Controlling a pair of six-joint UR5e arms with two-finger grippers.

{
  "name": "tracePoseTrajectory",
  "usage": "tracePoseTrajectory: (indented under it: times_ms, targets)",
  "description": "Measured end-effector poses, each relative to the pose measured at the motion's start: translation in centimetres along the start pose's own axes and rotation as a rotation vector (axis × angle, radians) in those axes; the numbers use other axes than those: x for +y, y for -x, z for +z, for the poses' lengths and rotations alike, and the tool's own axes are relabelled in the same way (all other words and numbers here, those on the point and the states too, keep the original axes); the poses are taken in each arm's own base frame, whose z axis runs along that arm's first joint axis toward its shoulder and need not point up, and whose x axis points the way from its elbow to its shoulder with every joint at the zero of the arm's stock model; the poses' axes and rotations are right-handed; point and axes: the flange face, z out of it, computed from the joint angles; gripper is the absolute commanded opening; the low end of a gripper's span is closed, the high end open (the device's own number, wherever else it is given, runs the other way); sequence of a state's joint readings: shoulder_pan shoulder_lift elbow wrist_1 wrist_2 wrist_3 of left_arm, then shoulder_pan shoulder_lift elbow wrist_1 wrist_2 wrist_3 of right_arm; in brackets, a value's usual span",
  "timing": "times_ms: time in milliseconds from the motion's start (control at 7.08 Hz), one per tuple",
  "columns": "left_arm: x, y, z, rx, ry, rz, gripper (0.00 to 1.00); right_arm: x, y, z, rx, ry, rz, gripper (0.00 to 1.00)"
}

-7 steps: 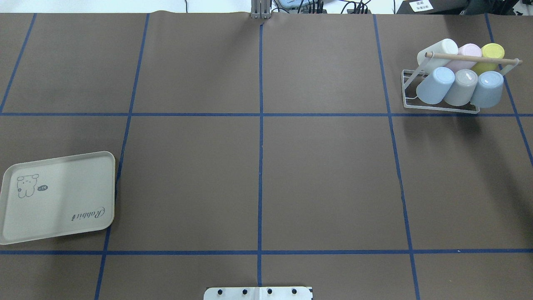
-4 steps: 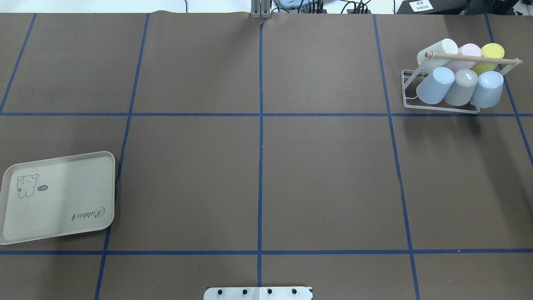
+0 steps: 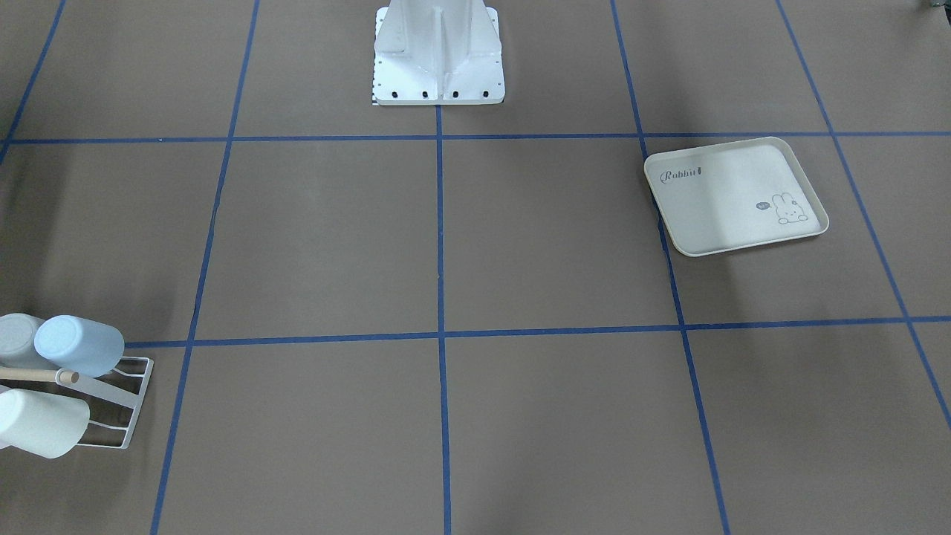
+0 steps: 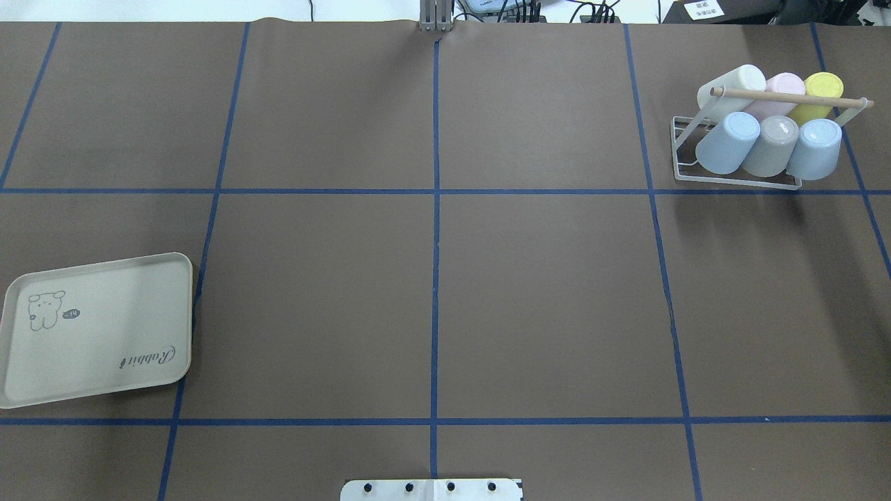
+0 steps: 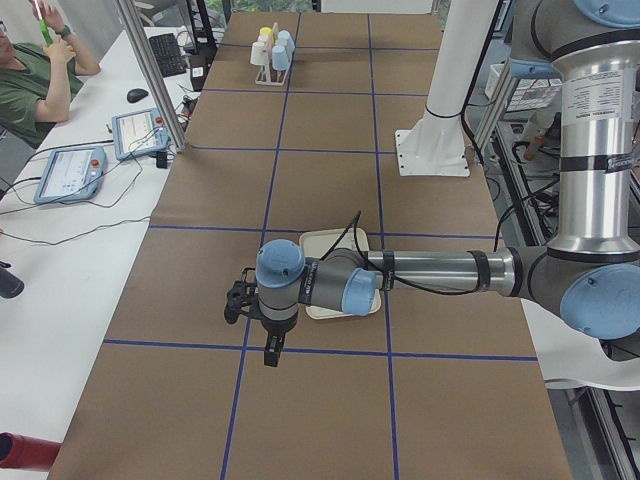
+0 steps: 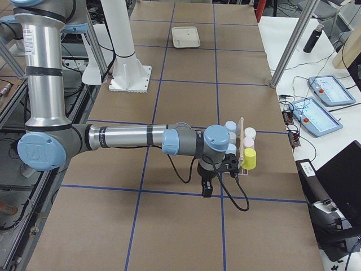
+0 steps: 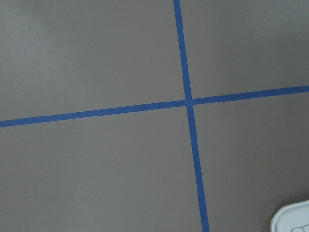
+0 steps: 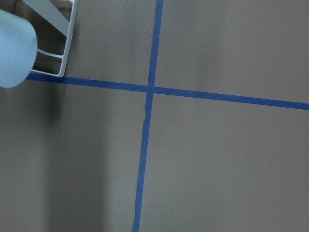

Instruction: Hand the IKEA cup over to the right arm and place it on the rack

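The rack (image 3: 111, 392) runs off the front-facing view's left edge, so only three cups (image 3: 78, 345) show there. The right wrist view catches just a rack corner and part of one pale cup (image 8: 12, 46). The left wrist view shows only a tray (image 7: 294, 220) corner. The left claw (image 5: 270, 345) and right claw (image 6: 206, 189) appear only in the side views (too small to tell how the jaws stand).

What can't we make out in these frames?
The left gripper and right gripper: seen in side views only, small; open or shut unclear.
The rack: cut off by the front-facing view's left edge.
The tray: in the exterior left view, the left arm covers part of it.
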State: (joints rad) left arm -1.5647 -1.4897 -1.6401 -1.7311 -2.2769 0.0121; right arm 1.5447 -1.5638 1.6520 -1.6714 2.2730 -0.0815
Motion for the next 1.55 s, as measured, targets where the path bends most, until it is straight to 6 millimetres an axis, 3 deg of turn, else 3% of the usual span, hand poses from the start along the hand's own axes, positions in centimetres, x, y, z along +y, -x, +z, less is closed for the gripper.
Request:
tracePoseTrajectory:
  times_ms: [424, 1554]
  targets:
    - [0.2, 1.0, -0.1, -0.010, 0.035, -0.026, 1.00, -0.2, 1.9, -1.3, -0.084, -0.024, 0.052, 1.00]
    - [0.9, 1.0, 0.4, 0.041, 0.069, -0.068, 1.00, 0.1, 2.1, -1.9, -0.109, -0.011, 0.086, 1.00]
